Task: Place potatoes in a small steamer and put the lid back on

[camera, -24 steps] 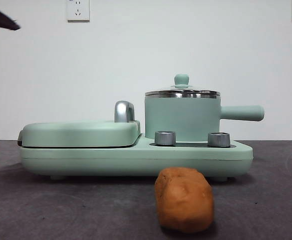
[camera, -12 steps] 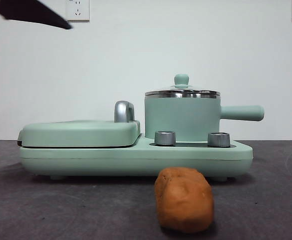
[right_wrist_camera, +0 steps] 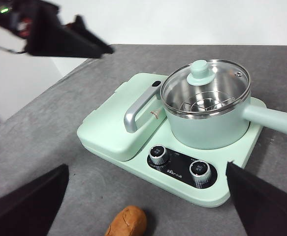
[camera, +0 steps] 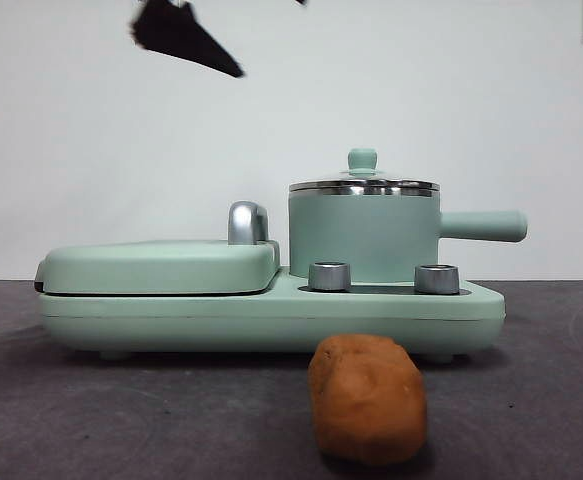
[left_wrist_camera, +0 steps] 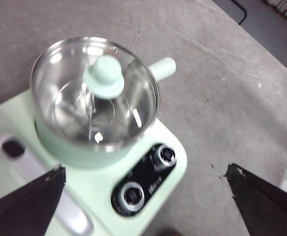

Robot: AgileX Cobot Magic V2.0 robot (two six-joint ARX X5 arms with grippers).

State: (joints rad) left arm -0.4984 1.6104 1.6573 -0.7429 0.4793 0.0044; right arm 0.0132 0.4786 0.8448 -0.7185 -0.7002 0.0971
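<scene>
So the potato [camera: 367,400] was just lying on the grey table [camera: 531,400], out in front of the cooker base [camera: 271,315] and a bit apart from it, nothing touching it. You could also catch its end in the right wrist view [right_wrist_camera: 127,222], in front of the two control knobs [right_wrist_camera: 158,154]. Nobody had picked it up yet.

The small steamer [camera: 363,235] sat on the right half of the base with its side handle [camera: 483,226] sticking out away from the griddle part. The lid [right_wrist_camera: 205,87] was on it, seated flat on the steel rim, with the mint knob on top. Through the glass the pot looked empty apart from a steel rack at the bottom.

Left gripper [left_wrist_camera: 143,196] was hanging high above the pot, looking down at a slant at the lid knob [left_wrist_camera: 104,76], jaws spread wide and holding nothing. In the front view it showed as a dark wedge [camera: 183,38] up top, well clear of the lid. Right gripper [right_wrist_camera: 148,201] was parked back from the table with its jaws wide open too, also empty.

Basically nothing was done yet, I'd say: lid has to come off, potato goes in, lid goes back. Looked like the left arm was lining up for the knob.
</scene>
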